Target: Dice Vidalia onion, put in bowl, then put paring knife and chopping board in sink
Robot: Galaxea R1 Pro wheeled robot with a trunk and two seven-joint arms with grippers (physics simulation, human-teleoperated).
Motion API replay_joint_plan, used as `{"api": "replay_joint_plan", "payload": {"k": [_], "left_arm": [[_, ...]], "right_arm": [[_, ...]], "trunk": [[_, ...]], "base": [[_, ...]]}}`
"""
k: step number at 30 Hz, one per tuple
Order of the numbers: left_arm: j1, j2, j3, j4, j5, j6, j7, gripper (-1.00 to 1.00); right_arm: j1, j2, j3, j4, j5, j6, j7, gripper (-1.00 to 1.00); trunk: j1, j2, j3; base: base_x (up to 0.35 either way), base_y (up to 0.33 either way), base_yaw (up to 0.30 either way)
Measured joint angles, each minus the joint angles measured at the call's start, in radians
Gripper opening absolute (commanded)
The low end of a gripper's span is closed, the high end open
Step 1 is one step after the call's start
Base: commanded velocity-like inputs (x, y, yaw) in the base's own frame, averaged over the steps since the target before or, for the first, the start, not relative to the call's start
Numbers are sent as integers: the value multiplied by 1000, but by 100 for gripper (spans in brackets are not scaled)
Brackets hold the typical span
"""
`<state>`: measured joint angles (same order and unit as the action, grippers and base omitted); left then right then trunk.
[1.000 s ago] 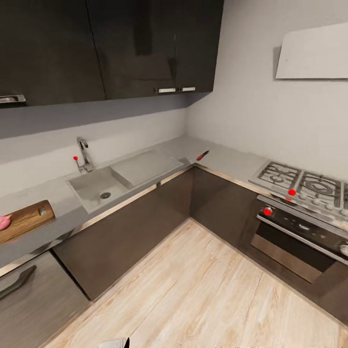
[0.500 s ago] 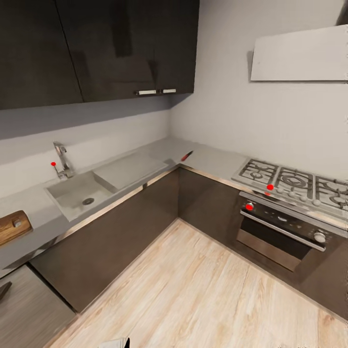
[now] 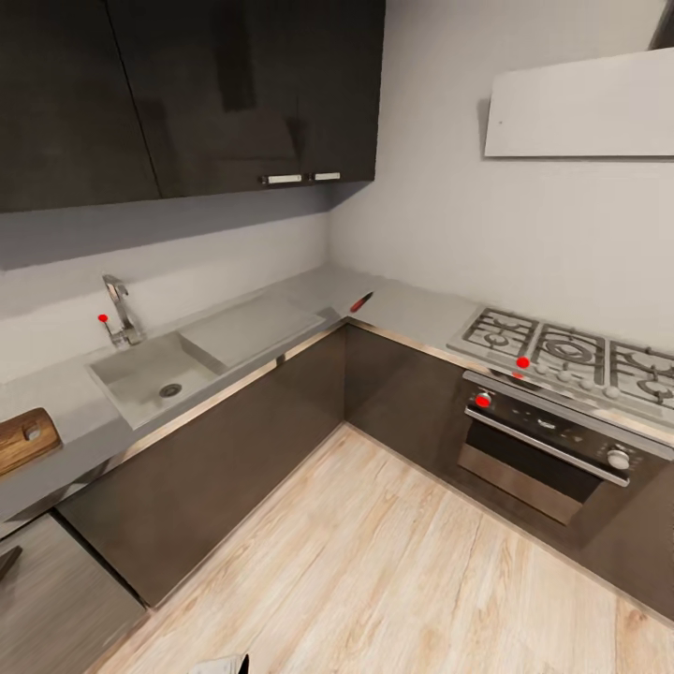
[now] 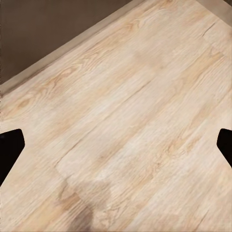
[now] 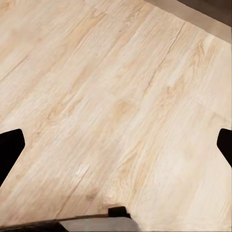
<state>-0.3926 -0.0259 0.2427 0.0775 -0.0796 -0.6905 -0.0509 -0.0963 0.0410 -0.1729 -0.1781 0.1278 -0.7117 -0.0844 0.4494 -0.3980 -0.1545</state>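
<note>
The chopping board [image 3: 23, 440] is cut off by the head view's left edge, leaving just its slotted end on the table [image 3: 84, 426]. The paring knife [image 3: 360, 302] is too small to make out its blade. The hob [image 3: 571, 360] runs off the right edge. In both wrist views, dark finger tips [image 4: 9, 150] [image 5: 9, 147] poke in at the edges.

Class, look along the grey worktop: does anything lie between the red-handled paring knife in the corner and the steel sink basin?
Nothing visible: only the flat drainboard separates paring knife from sink basin.
</note>
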Motion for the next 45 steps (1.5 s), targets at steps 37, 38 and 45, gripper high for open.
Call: {"api": "replay_joint_plan", "payload": {"k": [37,38,45], "left_arm": [[30,47,-1,-59,5,97,0,100],[49,46,-1,-89,6,96,1,100],[124,34,-2,-273,6,143,5,100]], "right_arm": [[-1,0,1,86,0,0,0,100],[0,0,1,86,-1,0,0,100],[0,0,1,86,0,0,0,100]], "trunk": [[0,0,0],[0,0,0],[0,0,0]], "base": [[0,0,0],[0,0,0],[0,0,0]]}}
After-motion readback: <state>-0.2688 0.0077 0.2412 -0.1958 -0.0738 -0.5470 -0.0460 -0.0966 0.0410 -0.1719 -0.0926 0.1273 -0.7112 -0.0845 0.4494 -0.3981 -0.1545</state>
